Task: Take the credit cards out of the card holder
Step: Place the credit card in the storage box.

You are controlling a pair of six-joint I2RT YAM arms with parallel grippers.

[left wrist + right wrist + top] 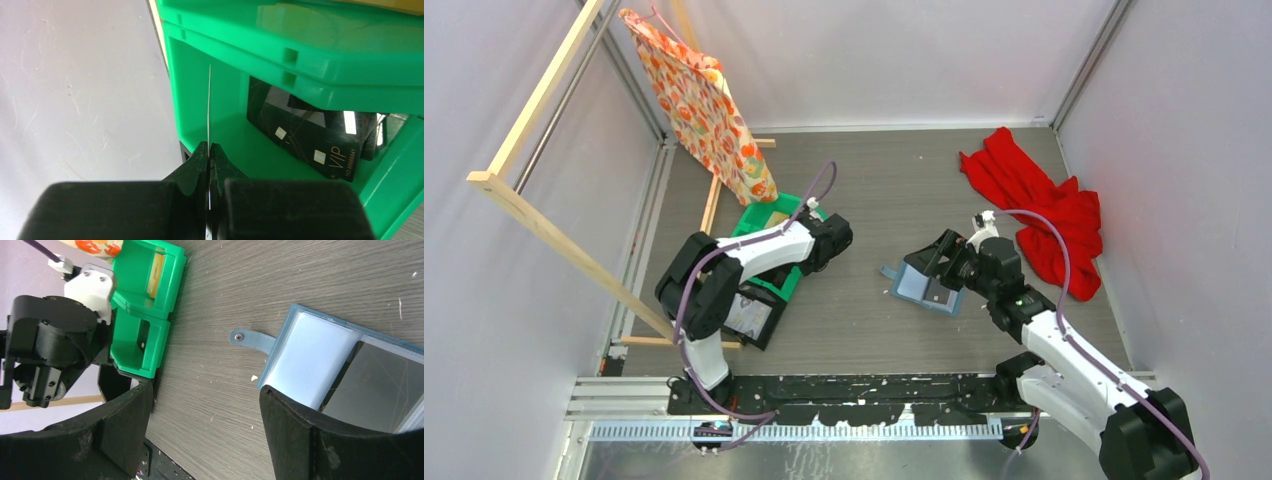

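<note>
The left hand [209,150] pinches a thin, stiff card [209,100] edge-on by the green bin [300,45], at nine o'clock from the card holder [921,288] lying open on the surface [864,200]. The right hand [204,390] gapes wide over it; the dark card [370,385] sleeved inside, probably slick, wants an edge grip.

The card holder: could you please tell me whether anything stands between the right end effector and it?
Nothing visible does. The right end effector hangs open over the card holder, which lies unfolded on the table. A dark card shows inside it.
</note>
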